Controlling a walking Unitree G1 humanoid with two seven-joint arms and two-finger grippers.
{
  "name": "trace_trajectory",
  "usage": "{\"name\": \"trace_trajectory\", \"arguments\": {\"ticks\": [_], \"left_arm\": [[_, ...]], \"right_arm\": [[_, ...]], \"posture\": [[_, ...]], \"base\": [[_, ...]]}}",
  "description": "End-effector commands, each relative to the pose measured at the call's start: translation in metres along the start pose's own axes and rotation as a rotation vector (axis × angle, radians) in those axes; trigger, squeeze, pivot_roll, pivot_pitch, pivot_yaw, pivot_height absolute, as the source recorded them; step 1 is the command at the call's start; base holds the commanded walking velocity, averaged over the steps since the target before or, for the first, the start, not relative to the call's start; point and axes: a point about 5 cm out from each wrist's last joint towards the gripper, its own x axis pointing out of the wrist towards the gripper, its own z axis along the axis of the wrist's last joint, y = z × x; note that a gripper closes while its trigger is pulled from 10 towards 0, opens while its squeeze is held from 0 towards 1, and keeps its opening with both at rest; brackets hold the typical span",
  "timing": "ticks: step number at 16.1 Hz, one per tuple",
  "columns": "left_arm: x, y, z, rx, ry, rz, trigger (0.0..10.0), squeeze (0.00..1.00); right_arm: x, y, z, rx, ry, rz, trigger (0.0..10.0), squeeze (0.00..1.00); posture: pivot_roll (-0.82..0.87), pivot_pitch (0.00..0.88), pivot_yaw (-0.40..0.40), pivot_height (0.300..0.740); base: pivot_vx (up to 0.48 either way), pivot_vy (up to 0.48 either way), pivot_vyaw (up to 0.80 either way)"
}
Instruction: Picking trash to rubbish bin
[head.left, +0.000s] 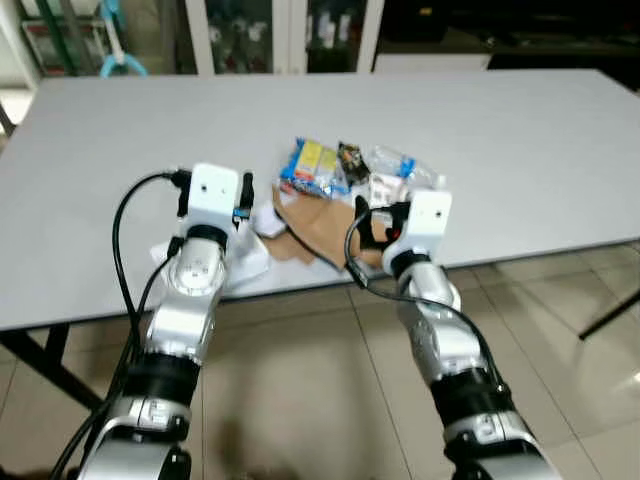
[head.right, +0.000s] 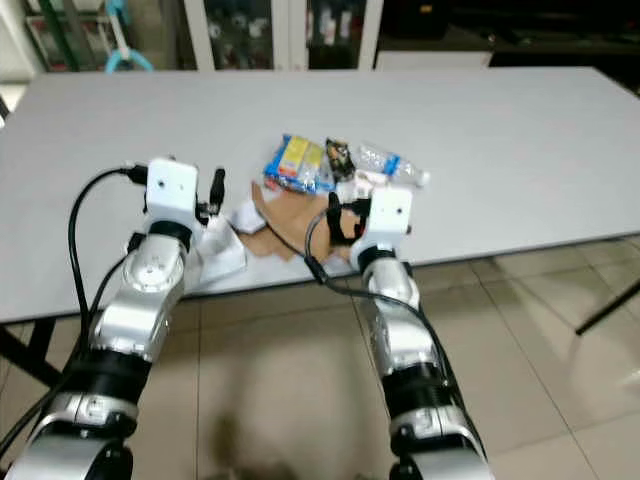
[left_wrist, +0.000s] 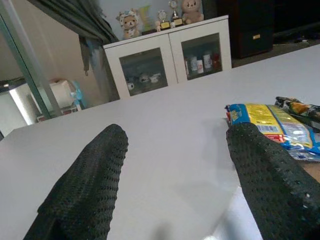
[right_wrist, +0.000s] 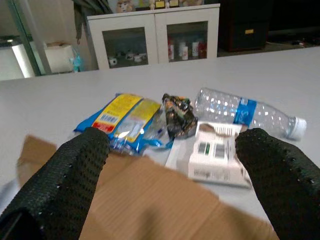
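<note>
A heap of trash lies near the front edge of the grey table (head.left: 500, 140): a blue and yellow snack packet (head.left: 312, 167), a dark wrapper (right_wrist: 178, 116), a clear plastic bottle (right_wrist: 240, 111), a small white box (right_wrist: 212, 156), a brown cardboard sheet (head.left: 315, 228) and white paper (head.left: 266, 220). My right gripper (right_wrist: 175, 137) is open low over the cardboard, pointing at the white box and wrapper, with nothing between its fingers. Left of the heap, my left gripper (left_wrist: 177, 132) hangs open over bare tabletop, the snack packet (left_wrist: 272, 127) just beside one finger.
White cabinets with glass doors (left_wrist: 170, 62) stand behind the table. The table's front edge (head.left: 520, 255) runs just below both wrists, with tiled floor (head.left: 320, 400) beneath. More white paper (head.left: 245, 262) lies under the left wrist. A dark table leg (head.left: 605, 315) slants at the right.
</note>
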Motion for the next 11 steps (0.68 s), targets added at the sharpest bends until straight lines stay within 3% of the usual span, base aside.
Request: {"name": "trace_trajectory", "arguments": {"ticks": [1,5,8,11], "left_arm": [[0.0007,-0.0107,0.0038,-0.002,-0.010,-0.025,10.0,0.00],[0.0010,-0.0102,0.0039,-0.003,-0.011,-0.021,10.0,0.00],[0.0007,-0.0107,0.0040,-0.005,-0.012,-0.020,10.0,0.00],[-0.0001,-0.0116,0.0035,-0.004,-0.012,-0.021,10.0,0.00]], "right_arm": [[-0.0002,-0.0116,0.0028,-0.001,-0.010,-0.030,10.0,0.00],[0.0001,-0.0097,0.0055,-0.030,-0.026,-0.015,10.0,0.00],[-0.0004,-0.0087,0.0060,-0.043,-0.033,-0.010,10.0,0.00],[-0.0007,-0.0102,0.0054,-0.024,-0.030,-0.014,10.0,0.00]], "posture": [[-0.04,0.054,-0.061,0.740],[-0.04,0.052,-0.063,0.740],[-0.04,0.051,-0.066,0.740],[-0.05,0.044,-0.067,0.740]], "base": [[0.390,0.000,0.00],[0.388,0.000,0.00],[0.390,0.000,0.69],[0.385,0.000,0.00]]}}
